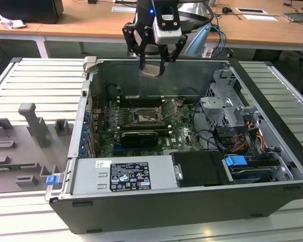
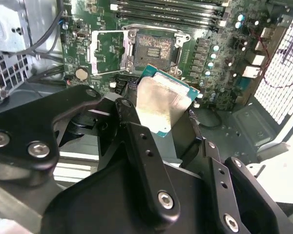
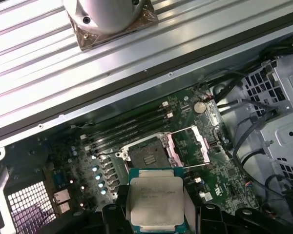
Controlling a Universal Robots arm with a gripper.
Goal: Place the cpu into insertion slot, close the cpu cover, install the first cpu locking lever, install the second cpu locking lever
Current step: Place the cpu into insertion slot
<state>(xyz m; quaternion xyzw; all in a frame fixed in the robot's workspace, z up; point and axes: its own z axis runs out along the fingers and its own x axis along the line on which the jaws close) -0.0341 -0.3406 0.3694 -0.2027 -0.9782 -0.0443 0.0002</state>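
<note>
My gripper (image 1: 151,68) hangs above the open computer case, shut on the cpu (image 1: 152,70), a flat square chip with a pale silvery top. In the second wrist view the cpu (image 2: 163,102) (image 3: 156,202) sits tilted between the black fingers (image 2: 132,129), well above the motherboard. Below it lies the insertion slot (image 1: 144,117) (image 2: 154,48) (image 3: 149,156), empty, its contact field bare. The cpu cover (image 2: 107,51) (image 3: 188,146), a thin silvery frame, stands flipped open beside the slot.
The case's back wall (image 1: 156,75) rises just behind the gripper. A black card (image 1: 139,136) lies in front of the slot, memory slots (image 1: 141,98) behind it. A metal drive cage (image 1: 227,106) with cables is at the exterior view's right. Grey fixtures (image 1: 35,126) stand outside the case.
</note>
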